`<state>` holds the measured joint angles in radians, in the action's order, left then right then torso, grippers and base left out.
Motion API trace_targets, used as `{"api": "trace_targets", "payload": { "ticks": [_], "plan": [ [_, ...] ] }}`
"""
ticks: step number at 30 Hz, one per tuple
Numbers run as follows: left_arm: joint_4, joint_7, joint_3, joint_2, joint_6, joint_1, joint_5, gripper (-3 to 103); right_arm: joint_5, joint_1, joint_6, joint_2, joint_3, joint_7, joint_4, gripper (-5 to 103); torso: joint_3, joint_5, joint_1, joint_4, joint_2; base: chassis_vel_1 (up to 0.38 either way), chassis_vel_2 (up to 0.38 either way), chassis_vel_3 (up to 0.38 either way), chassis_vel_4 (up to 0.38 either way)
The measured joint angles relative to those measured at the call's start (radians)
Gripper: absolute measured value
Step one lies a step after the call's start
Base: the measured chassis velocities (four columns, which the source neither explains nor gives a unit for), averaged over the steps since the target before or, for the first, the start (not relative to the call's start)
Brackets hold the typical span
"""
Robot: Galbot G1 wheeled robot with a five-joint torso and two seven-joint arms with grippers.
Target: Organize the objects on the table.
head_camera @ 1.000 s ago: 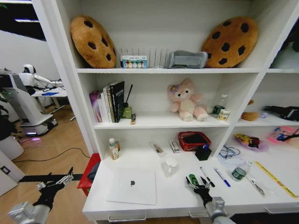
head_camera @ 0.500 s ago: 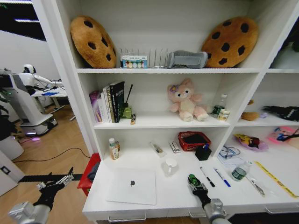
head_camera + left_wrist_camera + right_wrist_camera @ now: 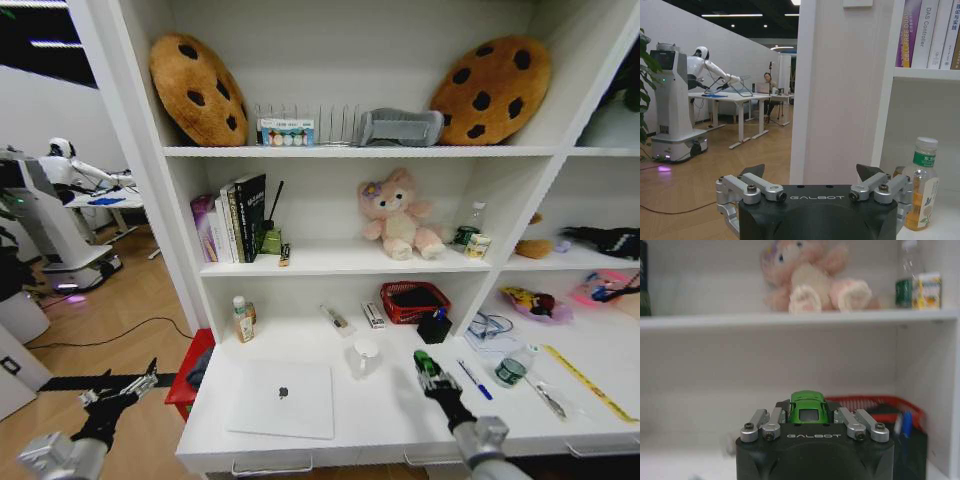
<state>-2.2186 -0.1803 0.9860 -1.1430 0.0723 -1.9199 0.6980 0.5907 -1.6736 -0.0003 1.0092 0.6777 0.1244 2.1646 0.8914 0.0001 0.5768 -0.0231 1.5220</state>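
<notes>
Laptop (image 3: 281, 398), silver and closed, lies flat toward the left end of the white desk (image 3: 380, 425), with a white mug (image 3: 366, 355) just beside its far right corner. Off the desk's left end the left gripper (image 3: 118, 389) hangs over the wooden floor with its fingers spread apart and nothing between them. Its wrist camera looks past those spread fingers (image 3: 756, 182) at the shelf's side panel and a bottle of yellow drink (image 3: 922, 184) standing at the desk's back left, the same bottle (image 3: 241, 318) seen from the head beside the laptop.

Right of the mug, the right gripper (image 3: 430, 370) is raised above the desk with its fingers clamped on the green toy car (image 3: 424, 361). From the head the car is a small green patch at the fingertips. The right wrist camera shows more: the car (image 3: 808, 406) sits nose-outward, gripped from both sides, pointing toward the red basket (image 3: 874, 404) at the back of the desk, with the pink bear (image 3: 812, 277) on the shelf above.

Farther right a blue pen (image 3: 476, 381) lies on the desktop just beside the gripper, then a green-labelled bottle (image 3: 513, 368) and a yellow ruler (image 3: 590, 384) near the right edge.
</notes>
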Motion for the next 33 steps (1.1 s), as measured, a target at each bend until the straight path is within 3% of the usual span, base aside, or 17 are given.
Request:
{"api": "trace_targets", "payload": {
  "ticks": [2,3,5,7,10,13,15,20,21,25,26,33],
  "plan": [
    [0.000,0.000,0.000,0.000,0.000,0.000,0.000,100,0.129,0.101,-0.072,-0.077,0.002,0.030,0.079,37,0.000,-0.0002,0.000,0.0003,0.000,0.000,0.000,0.000,0.000],
    [0.000,0.000,0.000,0.000,0.000,0.000,0.000,100,0.129,0.101,-0.072,-0.077,0.002,0.030,0.079,37,0.000,-0.0002,0.000,0.0003,0.000,0.000,0.000,0.000,0.000],
    [0.000,0.000,0.000,0.000,0.000,0.000,0.000,100,0.257,0.217,-0.112,-0.169,-0.012,0.044,0.102,37,0.000,-0.0001,0.000,0.0003,0.000,0.000,0.000,0.000,0.000],
    [0.000,0.000,0.000,0.000,0.000,0.000,0.000,100,0.283,0.246,-0.118,-0.193,-0.020,0.045,0.100,37,0.000,-0.0001,0.000,0.0002,0.000,0.000,0.000,0.000,0.000],
    [0.000,0.000,0.000,0.000,0.000,0.000,0.000,100,0.384,0.431,-0.125,-0.300,-0.083,0.039,0.014,37,0.000,0.0000,0.000,0.0002,0.000,0.000,0.000,0.000,0.000],
    [0.000,0.000,0.000,0.000,0.000,0.000,0.000,100,0.406,0.518,-0.125,-0.329,-0.123,0.028,-0.034,37,0.000,0.0000,0.000,0.0001,0.000,0.000,0.000,0.000,0.000],
    [0.000,-0.001,0.000,0.000,0.000,0.000,0.000,100,0.433,0.680,-0.125,-0.363,-0.232,0.019,-0.128,37,0.000,-0.0001,0.000,0.0001,0.000,0.000,0.000,0.000,0.000],
    [0.000,0.000,0.000,0.000,0.000,0.000,0.000,100,0.453,0.856,-0.126,-0.368,-0.394,0.019,-0.219,37,0.000,0.0001,0.000,0.0000,0.000,0.000,0.000,0.000,0.000],
    [0.000,-0.001,0.000,0.000,0.000,0.000,0.000,100,0.453,0.946,-0.126,-0.352,-0.485,0.019,-0.262,37,0.000,-0.0007,0.000,0.0002,0.000,0.000,0.000,0.000,0.000],
    [0.000,-0.001,0.000,0.000,0.000,0.000,0.000,100,0.451,1.053,-0.129,-0.301,-0.613,0.028,-0.333,37,0.000,-0.0001,0.000,0.0002,0.000,0.000,0.000,0.000,0.000],
    [0.000,0.000,0.000,0.000,0.000,0.000,0.000,100,0.455,1.110,-0.133,-0.265,-0.686,0.037,-0.377,37,0.000,-0.0001,0.000,0.0002,0.000,0.000,0.000,0.000,0.000],
    [0.000,0.000,0.000,0.000,0.000,0.000,0.000,100,0.461,1.252,-0.145,-0.191,-0.862,0.062,-0.481,37,0.000,-0.0002,0.000,0.0003,0.000,0.000,0.000,0.000,0.000]
  ]
}}
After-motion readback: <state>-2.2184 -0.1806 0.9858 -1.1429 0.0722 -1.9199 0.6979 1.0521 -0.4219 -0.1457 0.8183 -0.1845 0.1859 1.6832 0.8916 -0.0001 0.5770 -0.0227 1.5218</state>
